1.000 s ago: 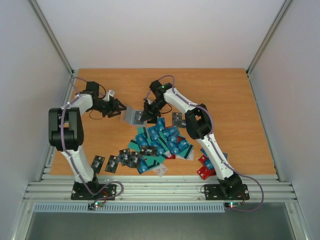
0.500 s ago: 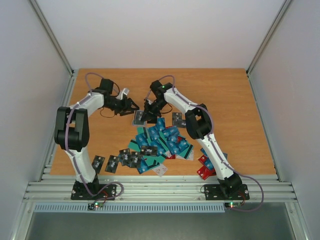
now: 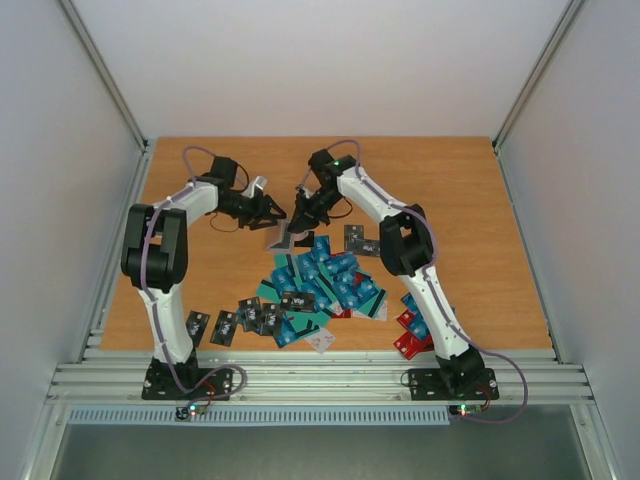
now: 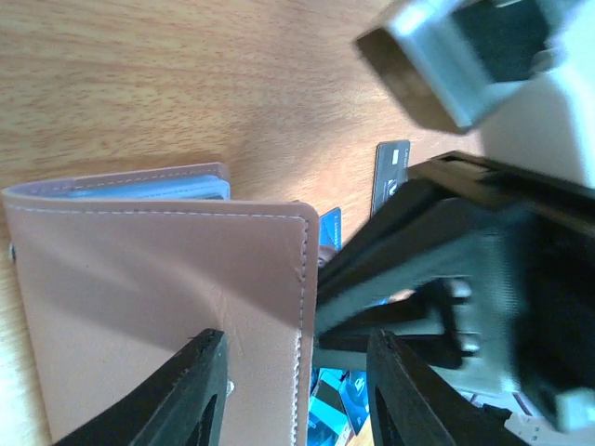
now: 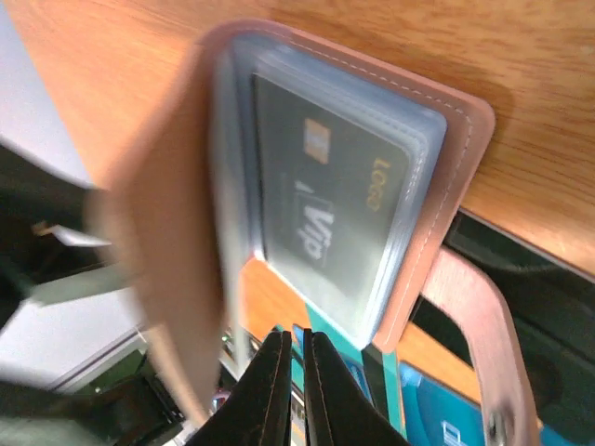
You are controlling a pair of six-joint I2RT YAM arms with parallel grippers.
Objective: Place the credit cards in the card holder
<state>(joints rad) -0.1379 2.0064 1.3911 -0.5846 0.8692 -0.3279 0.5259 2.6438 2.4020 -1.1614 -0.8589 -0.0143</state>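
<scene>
One card holder (image 5: 457, 139) (black card (image 5: 335, 209) inside)

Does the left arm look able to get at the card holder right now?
Probably yes. The left gripper hangs open right above the card holder, with nothing between them. The right gripper sits close by the holder's edge, so room looks tight.

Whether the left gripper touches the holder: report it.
Cannot tell. Left wrist view: the open left gripper straddles the holder's edge, one finger overlapping it; neither contact nor gap shows.
</scene>
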